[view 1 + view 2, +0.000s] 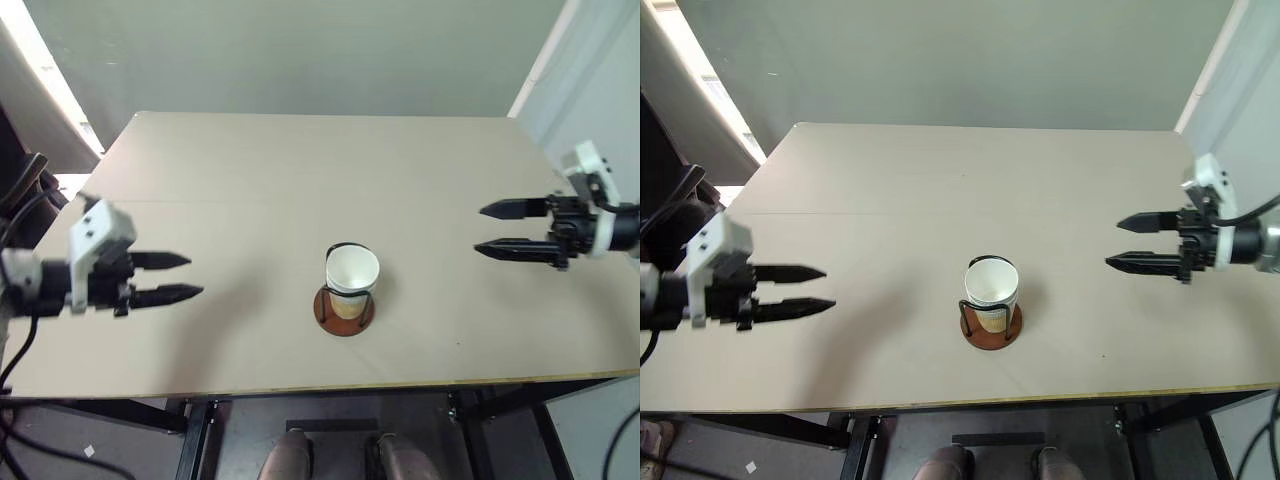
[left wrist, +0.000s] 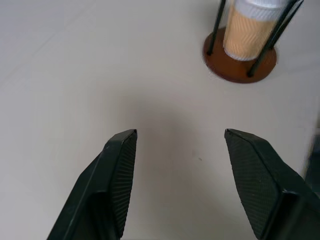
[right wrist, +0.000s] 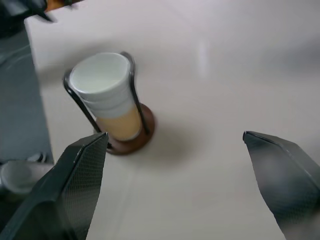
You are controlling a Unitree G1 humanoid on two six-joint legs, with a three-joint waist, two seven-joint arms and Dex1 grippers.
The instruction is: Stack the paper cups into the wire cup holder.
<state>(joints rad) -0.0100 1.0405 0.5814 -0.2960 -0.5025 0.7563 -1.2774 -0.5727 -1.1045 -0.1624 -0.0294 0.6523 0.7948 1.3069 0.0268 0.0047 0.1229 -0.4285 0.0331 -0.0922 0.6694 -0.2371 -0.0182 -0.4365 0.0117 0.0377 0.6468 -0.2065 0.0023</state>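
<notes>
Left gripper (image 1: 188, 277) empty beside paper cups (image 1: 351, 275), no writing legible.

Paper cups (image 3: 106, 95) stacked inside the wire cup holder (image 3: 131, 89) on the table (image 3: 210, 75). Right gripper (image 3: 175, 175) wide open, holding nothing.

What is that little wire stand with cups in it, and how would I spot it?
Look at the big beige table, toward its near edge, midway between the two black grippers. There stands the wire cup holder: thin dark wire loops on a round reddish-brown base. It holds the paper cups, nested together, tan outside with white rims, the one thing standing on the tabletop.
</notes>
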